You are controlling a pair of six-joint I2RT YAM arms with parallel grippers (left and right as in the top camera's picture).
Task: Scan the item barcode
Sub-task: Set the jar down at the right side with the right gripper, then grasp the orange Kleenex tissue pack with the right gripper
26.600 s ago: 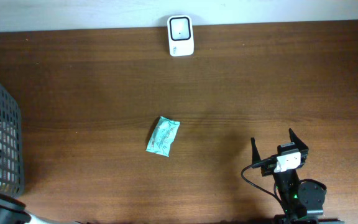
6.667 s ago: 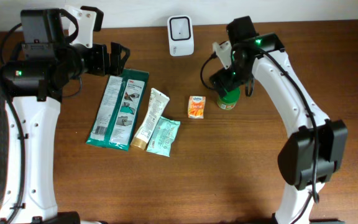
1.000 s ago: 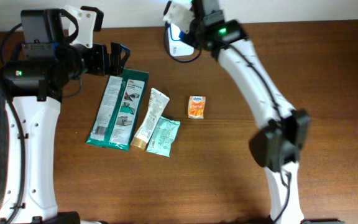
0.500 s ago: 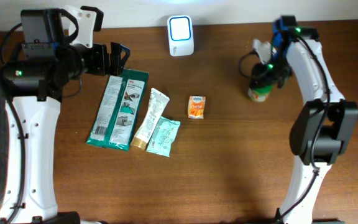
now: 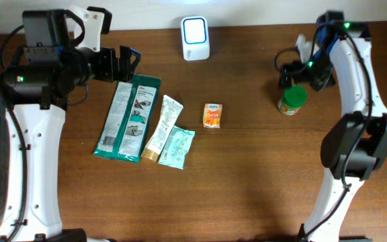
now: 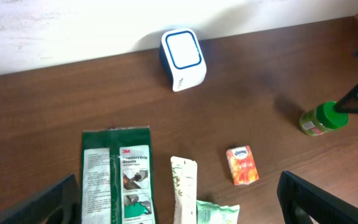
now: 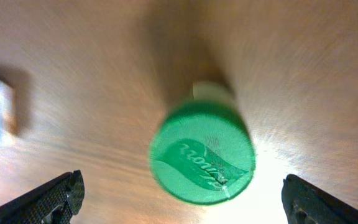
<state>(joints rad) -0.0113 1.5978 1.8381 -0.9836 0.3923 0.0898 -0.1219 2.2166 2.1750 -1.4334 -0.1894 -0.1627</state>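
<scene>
Jar (image 5: 291, 101): upright on the counter (image 5: 247, 181), right side, green lid up (print on it is unreadable).
Right end effector (image 5: 301, 72): spread wide and empty, above the jar, a fingertip well out to either side of the lid.
Scanner (image 5: 195, 38): far edge, middle, well left of the jar.
Left end effector (image 5: 126, 62): spread wide and empty, far left, over the pouch's far end.
Other items: pouch (image 5: 127, 116), tube (image 5: 161, 128), packet (image 5: 177, 146) and orange pack (image 5: 211, 115), left of centre.
</scene>
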